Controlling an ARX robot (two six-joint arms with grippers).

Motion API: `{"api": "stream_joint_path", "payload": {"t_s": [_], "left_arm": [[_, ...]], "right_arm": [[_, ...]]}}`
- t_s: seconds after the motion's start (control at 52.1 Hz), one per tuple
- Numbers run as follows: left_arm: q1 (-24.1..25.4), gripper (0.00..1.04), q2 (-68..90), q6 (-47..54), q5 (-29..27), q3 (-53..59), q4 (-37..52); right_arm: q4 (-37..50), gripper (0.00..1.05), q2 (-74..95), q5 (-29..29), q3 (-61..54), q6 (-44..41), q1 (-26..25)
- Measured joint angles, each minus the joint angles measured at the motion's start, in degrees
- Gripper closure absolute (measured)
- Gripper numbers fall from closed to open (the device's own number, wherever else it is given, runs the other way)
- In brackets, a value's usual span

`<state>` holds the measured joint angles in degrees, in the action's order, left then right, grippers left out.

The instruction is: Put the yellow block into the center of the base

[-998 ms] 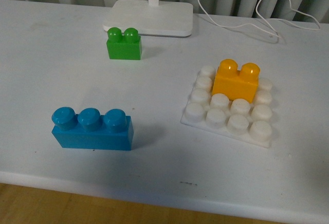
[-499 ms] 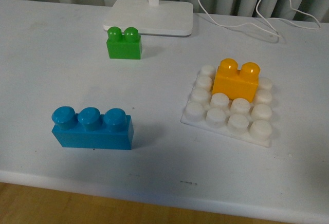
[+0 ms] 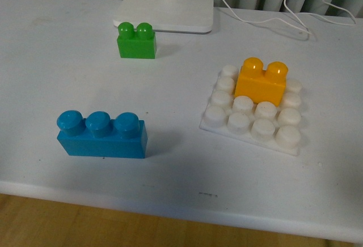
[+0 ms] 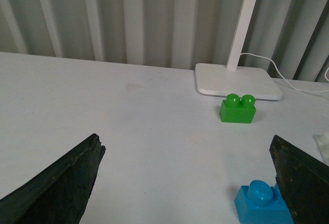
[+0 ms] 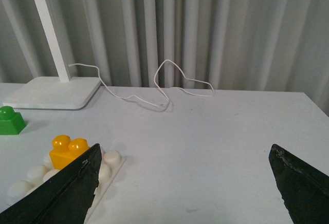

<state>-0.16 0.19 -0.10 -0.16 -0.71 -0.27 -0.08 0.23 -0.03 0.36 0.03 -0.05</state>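
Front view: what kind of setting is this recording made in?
Probably an indoor lab or office tabletop set up for a toy-brick task: a plain white table, a white desk lamp foot with its cord, grey pleated curtains behind, and a small orange-yellow two-stud brick on a white studded base plate.

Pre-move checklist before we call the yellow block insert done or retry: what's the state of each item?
1. Yellow block on the base: ok, it sits on the studs.
2. Block centred: not ok by the front view; it sits in the far rows, with two rows of studs bare in front.
3. Block pressed fully down: cannot tell from these angles.
4. Left gripper free: ok, jaws wide apart, nothing between them.
5. Right gripper free: ok, jaws wide apart and empty.
6. Other bricks away from the base: ok, the green brick and blue brick stand well to one side.
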Motion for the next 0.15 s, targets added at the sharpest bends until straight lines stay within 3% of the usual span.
{"api": "stream_joint_path", "payload": {"t_s": [0.154], "left_arm": [[0.00,0.06,0.00,-0.02,0.00,0.00,0.00]], "right_arm": [[0.00,0.09,0.00,0.00,0.00,0.00,0.00]]}}
